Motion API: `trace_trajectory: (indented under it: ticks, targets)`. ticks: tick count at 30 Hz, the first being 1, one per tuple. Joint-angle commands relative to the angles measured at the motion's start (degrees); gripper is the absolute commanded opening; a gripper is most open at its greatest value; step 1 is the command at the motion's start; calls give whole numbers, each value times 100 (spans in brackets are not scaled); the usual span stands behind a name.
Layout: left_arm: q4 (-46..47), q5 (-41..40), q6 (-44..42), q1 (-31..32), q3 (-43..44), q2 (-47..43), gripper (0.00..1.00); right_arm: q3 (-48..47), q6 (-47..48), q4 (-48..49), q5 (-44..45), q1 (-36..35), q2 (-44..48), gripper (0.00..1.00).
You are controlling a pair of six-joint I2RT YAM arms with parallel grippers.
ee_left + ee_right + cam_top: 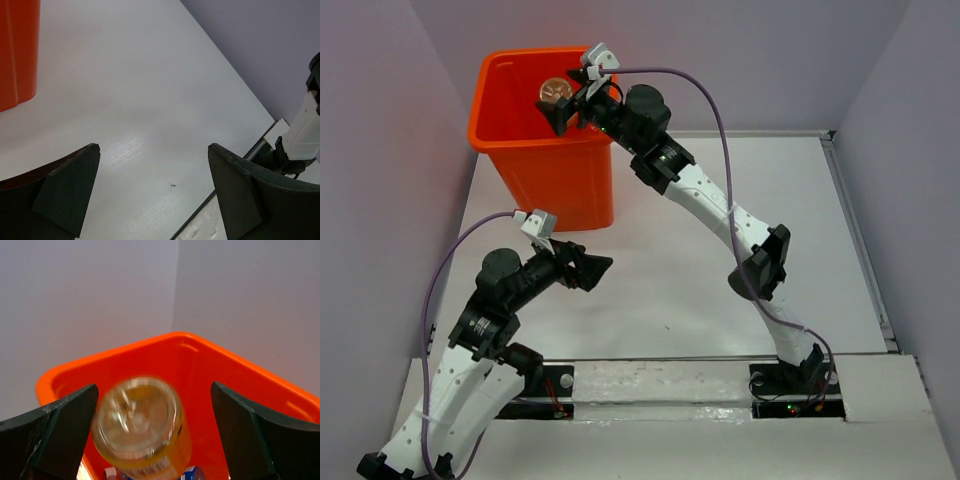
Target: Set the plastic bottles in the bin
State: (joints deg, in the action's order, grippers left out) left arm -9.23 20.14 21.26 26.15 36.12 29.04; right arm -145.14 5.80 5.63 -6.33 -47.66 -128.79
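Note:
The orange bin (545, 165) stands at the far left of the table. My right gripper (575, 102) hovers over its open top with its jaws wide apart. In the right wrist view an orange bottle (137, 425) sits blurred between the fingers (65, 430), bottom toward the camera. It lies close to the left finger and well clear of the right one, inside the bin's walls (200, 365). It also shows in the top view (556, 92). Blue caps (192, 474) of other bottles lie below it. My left gripper (598, 268) is open and empty above the table.
The left wrist view shows my left gripper (154, 150) over bare white table, the bin's lower corner (17, 50) at the upper left, and the right arm's base (305, 130) at the right. Grey walls close in the table.

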Motion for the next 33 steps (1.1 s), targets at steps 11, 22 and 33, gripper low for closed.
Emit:
trace_trajectory:
  ticks: [11,22,33]
  targets:
    - [194,245,-87,-251,62,67,99,4339,246,1825,535,-15,3678,100]
    - [730,342,-271,-312,211,-223,99,10408,-1063,2094,2451,-15,8280,100]
    - [1284,-440,10,-304,334,-372,99,11789,-1644,54,2303,-15,11472,100]
